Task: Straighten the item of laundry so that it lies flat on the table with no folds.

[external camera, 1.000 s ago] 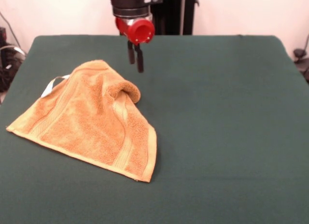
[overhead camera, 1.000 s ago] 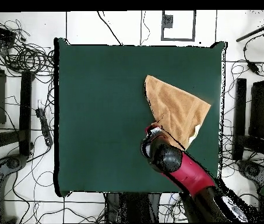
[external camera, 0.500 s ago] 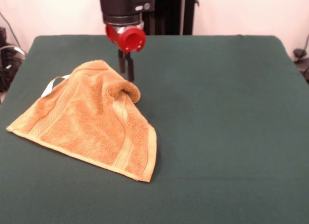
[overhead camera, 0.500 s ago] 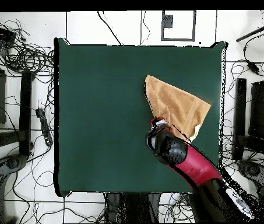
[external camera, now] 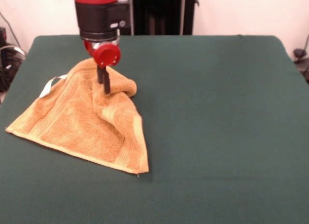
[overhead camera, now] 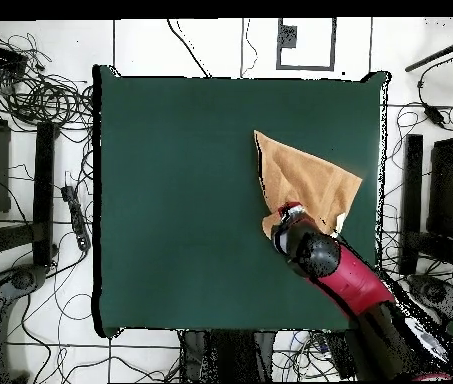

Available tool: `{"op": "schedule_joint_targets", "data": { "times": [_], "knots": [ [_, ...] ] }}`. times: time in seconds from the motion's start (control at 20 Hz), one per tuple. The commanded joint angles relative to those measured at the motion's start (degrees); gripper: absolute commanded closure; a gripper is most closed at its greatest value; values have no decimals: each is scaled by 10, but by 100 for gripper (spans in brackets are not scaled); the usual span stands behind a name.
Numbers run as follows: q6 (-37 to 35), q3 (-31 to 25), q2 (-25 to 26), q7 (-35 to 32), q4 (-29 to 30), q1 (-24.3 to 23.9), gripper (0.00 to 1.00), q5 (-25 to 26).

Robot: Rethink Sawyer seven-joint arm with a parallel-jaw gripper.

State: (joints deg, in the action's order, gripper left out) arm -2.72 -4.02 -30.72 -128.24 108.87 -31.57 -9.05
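Here the gripper (external camera: 104, 84) is down on the raised, rolled-over fold of the towel (external camera: 82, 125), and its dark fingers look close together and pressed into the cloth, so it appears to be pinching that fold, though the grip itself is partly hidden by the terry. The towel lies on the table (external camera: 217, 113) bunched into a rough triangle, with its wide flat part spread toward the front edge of the table and the humped fold at the corner nearest the gripper; a white tag (external camera: 48, 86) sticks out beside the towel's far left side. In the overhead view the arm (overhead camera: 335, 270) covers that same corner of the towel. The step in hand seems to be taking hold of the folded-over layer. To do it well, the pinch should catch only the top layer, then draw it away from the flat part, low and steady, so the rest stays put on the table.
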Motion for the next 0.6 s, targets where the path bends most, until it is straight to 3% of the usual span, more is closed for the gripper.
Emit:
{"op": "schedule_joint_targets", "data": {
  "times": [0.05, 0.6],
  "knots": [
    [-71, -18, 60, -17, -18, -2, 0, 18],
    [-73, -28, 53, -50, 20, -1, 0, 5]
  ]
}}
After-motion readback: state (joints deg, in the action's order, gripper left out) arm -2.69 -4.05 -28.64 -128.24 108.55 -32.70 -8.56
